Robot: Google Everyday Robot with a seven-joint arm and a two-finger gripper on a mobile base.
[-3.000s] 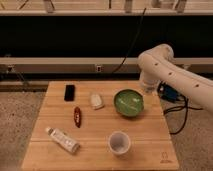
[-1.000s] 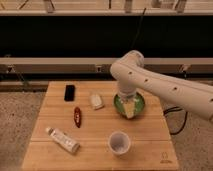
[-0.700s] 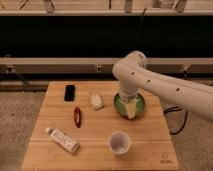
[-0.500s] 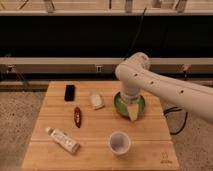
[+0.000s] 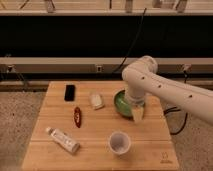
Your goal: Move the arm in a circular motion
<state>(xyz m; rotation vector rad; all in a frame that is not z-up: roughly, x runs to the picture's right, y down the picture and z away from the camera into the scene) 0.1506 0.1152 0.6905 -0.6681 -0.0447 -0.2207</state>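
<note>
The large white arm (image 5: 165,90) reaches in from the right edge, bends at a bulbous joint (image 5: 141,75) above the table's right half, and turns downward. The gripper (image 5: 137,113) hangs at its lower end, well above the near right rim of a green bowl (image 5: 120,102), above the wooden table (image 5: 45,150). The arm hides the bowl's right side.
On the table are a black phone (image 5: 69,92) at the back left, a small white object (image 5: 96,100), a red oblong item (image 5: 77,116), a white tube (image 5: 62,140) at the front left and a white cup (image 5: 119,142) at the front. Dark cables (image 5: 176,120) hang at the right.
Three seconds ago the arm was farther right, beside the bowl. It swung left over the bowl and has drifted back right and slightly lower over the last second. The tabletop items have not moved.
</note>
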